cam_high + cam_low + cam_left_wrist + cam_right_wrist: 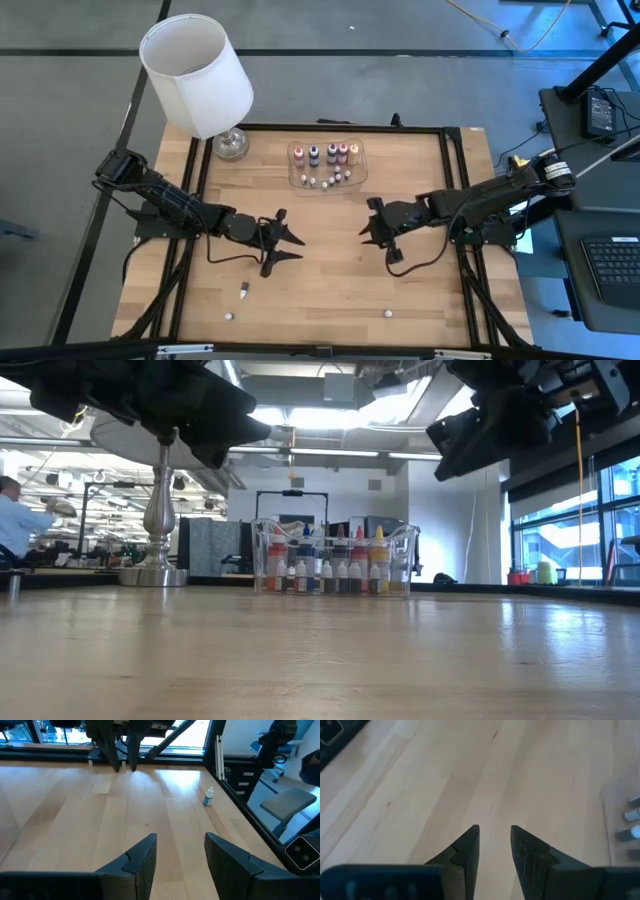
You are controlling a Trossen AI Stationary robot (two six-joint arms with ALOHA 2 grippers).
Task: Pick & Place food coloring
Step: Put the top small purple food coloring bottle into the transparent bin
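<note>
The food coloring stands mostly as several small coloured and whitish bottles (325,160) upright in a shallow clear tray (358,172) at the table's far middle, also seen in the low view (335,565). Three tiny bottles lie loose near the front edge (245,292), (230,316), (387,313); the last shows upright in the left wrist view (208,796). My left gripper (290,238) hovers open left of centre, with nothing between its fingers (142,855). My right gripper (368,228) faces it from the right, its fingers (470,845) narrowly apart over bare wood.
A lamp with a white shade (195,72) and a silver metal base (230,146) stands at the far left corner. A black frame (455,190) rims the table. Bare wood lies between the two grippers and the loose bottles. A person sits far off in the room (15,520).
</note>
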